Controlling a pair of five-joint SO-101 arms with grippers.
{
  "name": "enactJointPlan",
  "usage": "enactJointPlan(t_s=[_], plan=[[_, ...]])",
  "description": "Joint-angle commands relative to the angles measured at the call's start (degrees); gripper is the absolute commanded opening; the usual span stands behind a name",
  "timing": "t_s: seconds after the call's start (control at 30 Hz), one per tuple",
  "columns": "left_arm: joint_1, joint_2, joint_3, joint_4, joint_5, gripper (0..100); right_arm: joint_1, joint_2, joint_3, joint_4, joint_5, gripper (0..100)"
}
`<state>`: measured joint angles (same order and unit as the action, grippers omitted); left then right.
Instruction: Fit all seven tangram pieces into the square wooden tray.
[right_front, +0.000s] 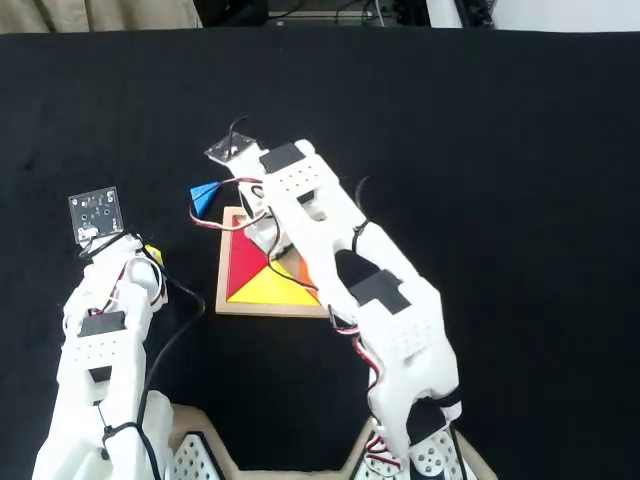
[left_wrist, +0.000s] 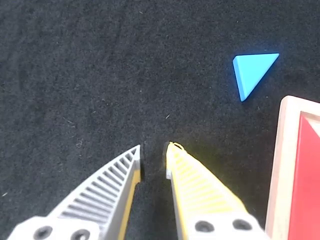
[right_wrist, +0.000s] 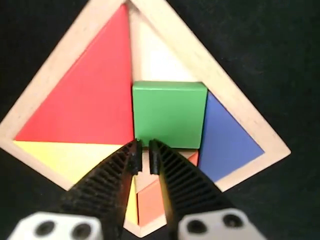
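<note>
My right gripper (right_wrist: 143, 150) hangs over the middle of the tray (right_wrist: 250, 121). Its jaws are drawn almost together with nothing between them. The tips are at the edge of the green square (right_wrist: 169, 114), by its corner nearest the tray's centre, and I cannot tell whether they touch it.

The green square lies inside the tray, turned cornerwise to the walls, with one side along a short side of the red triangle (right_wrist: 85, 95). The red triangle's long side lies against one tray wall. The yellow triangle (right_wrist: 65, 155) has its long side against the adjoining wall, and the two square corners meet at the tray's centre. A dark-blue piece (right_wrist: 225, 140) lies between the green square and a tray wall. An orange piece (right_wrist: 150, 200) lies in the tray under my right jaws.

My left gripper (left_wrist: 153, 155) is beside the tray, over the black table (left_wrist: 75, 75), with its jaws nearly closed and empty. The light-blue triangle (left_wrist: 252, 72) lies flat on the table just outside a tray corner, apart from the rim. Its long side faces the tray and its square corner points away.
</note>
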<state>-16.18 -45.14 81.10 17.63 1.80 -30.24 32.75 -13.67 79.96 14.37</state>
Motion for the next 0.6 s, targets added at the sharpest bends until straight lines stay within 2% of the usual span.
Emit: enactJointPlan(t_s=[0.0, 0.17, 0.37, 0.57], plan=[[0.6, -1.1, -0.6, -1.1, 0.2, 10, -0.8, -1.5, -3.3, -0.6, 0.5, 2.9], [0.6, -1.1, -0.6, -1.1, 0.2, 10, -0.7, -4.9, -3.9, -2.9, 0.1, 2.8], [0.6, -1.1, -0.6, -1.1, 0.2, 10, -0.9, -4.6, -3.4, -13.5, 0.1, 2.8], [0.6, -1.1, -0.6, -1.1, 0.2, 10, -0.9, 0.8, -6.1, -13.6, 0.4, 2.8]])
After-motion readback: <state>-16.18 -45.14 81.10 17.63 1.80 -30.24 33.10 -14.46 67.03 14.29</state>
